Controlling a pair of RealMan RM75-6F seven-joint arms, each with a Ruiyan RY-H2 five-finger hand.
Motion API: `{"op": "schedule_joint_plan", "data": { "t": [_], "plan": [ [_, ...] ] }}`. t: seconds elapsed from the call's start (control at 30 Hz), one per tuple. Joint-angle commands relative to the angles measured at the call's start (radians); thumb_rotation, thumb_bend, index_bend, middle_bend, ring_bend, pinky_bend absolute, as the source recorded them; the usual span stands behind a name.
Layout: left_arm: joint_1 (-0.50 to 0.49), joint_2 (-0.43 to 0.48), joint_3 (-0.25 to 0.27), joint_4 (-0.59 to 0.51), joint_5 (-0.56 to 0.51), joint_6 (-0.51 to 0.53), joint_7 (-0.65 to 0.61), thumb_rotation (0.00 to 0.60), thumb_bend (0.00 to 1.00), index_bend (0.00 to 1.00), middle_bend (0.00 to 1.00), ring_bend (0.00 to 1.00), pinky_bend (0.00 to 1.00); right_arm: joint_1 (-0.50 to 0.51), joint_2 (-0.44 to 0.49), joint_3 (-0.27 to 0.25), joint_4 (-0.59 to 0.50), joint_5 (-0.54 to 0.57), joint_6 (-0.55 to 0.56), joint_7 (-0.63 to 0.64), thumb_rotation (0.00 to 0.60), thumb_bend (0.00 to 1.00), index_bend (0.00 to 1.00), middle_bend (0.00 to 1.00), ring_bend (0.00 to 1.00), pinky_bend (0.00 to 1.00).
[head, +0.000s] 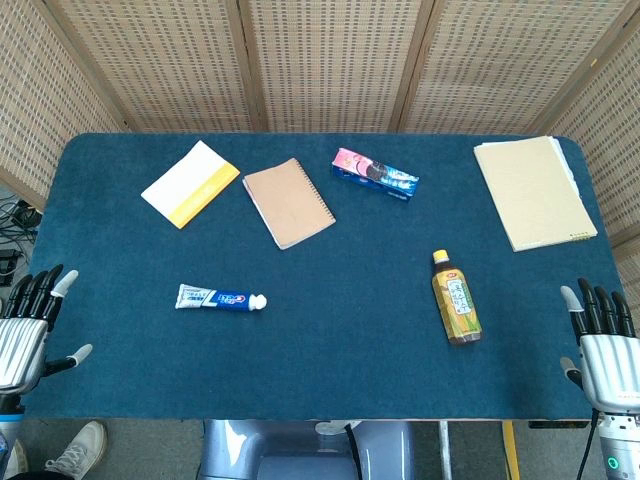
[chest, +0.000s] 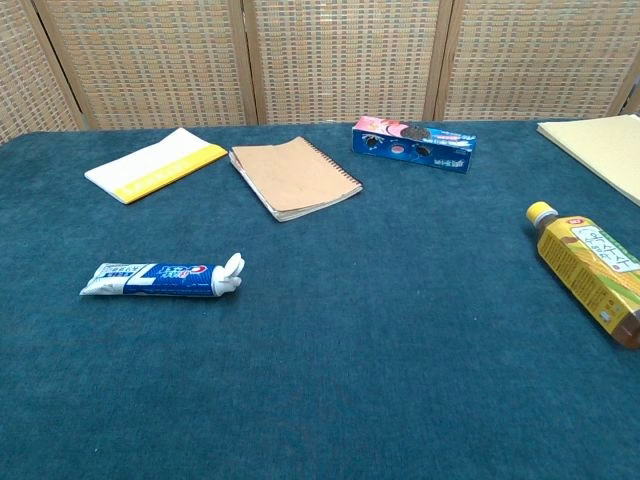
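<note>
Left robot hand (head: 28, 335) hovers at the near left corner of the desk (head: 340, 370), fingers spread and extended upward, holding nothing. Right robot hand (head: 603, 345) hovers at the near right corner in a matching posture, fingers apart and empty. Neither hand appears in the chest view.

Nearest to the left robot hand is the toothpaste tube (head: 221, 298). It lies flat on the desk, apart from the hand, toward the desk centre and slightly farther back. Its long axis runs roughly left to right across the desk, with the flat crimped end toward the left robot hand and the white cap pointing away, toward the centre.

Nearest to the right robot hand is the tea bottle (head: 456, 299). It lies on its side, apart from the hand and inward of it. Its long axis runs nearly front to back, yellow cap toward the far edge and base toward the near edge, tilted slightly.

Farther back, well apart from both hands, lie a yellow-and-white booklet (head: 190, 183), a brown spiral notebook (head: 288, 202), a blue-and-pink cookie box (head: 375, 174) and a beige pad (head: 533, 191) at the far right corner.
</note>
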Motion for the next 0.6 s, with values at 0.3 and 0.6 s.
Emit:
{"op": "schedule_joint_plan", "data": {
  "t": [0.3,0.6],
  "plan": [
    [-0.052,-0.027,-0.012,0.041,-0.008,-0.08,-0.003,0.6,0.0,0.0,0.0,0.0,0.0,0.003,-0.002,0.001,0.0,0.012,-0.014,-0.011,0.6,0.0,0.0,0.0,0.0,0.0],
    [-0.308,-0.137,-0.081,0.209,-0.02,-0.409,-0.08,0.6,0.0,0.05,0.07,0.1,0.21,0.013,-0.01,0.014,0.01,0.049,-0.038,-0.025,0.6,0.0,0.0,0.0,0.0,0.0]
  ]
}}
